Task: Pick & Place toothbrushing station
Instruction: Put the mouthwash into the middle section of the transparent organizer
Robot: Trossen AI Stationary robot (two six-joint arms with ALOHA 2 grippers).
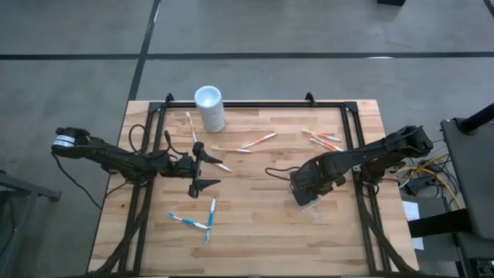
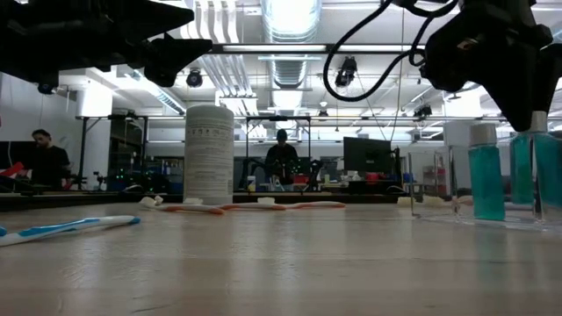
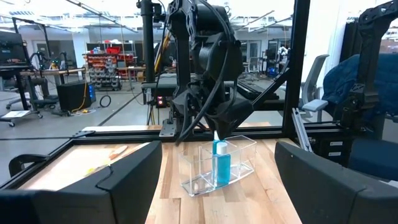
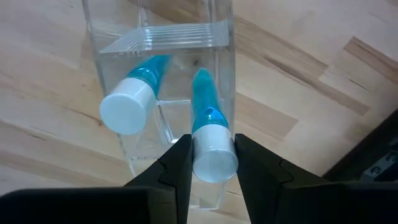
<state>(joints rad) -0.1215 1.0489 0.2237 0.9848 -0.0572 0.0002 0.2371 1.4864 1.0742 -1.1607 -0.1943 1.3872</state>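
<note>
A butcher-block table (image 1: 255, 224) of pale wood strips, edged by a black metal frame, fills the high view. On its right half stands the toothbrushing station (image 3: 219, 163), a boxy, clear plastic holder with flat walls and divided compartments, under the right gripper (image 4: 212, 163). That gripper's dark fingers are pinched on the white cap of a slim teal tube (image 4: 208, 134) standing in the holder; a second teal tube (image 4: 134, 96) with a round white cap leans beside it. The left gripper (image 1: 202, 166) hovers at the table's centre-left, jaws spread wide and holding nothing. A tall opaque white cup (image 1: 210, 108) stands near the far edge. Thin orange-and-white toothbrushes (image 1: 251, 144) lie scattered beside and in front of it, and blue-and-white toothbrushes (image 1: 199, 220) lie nearer the front.
</note>
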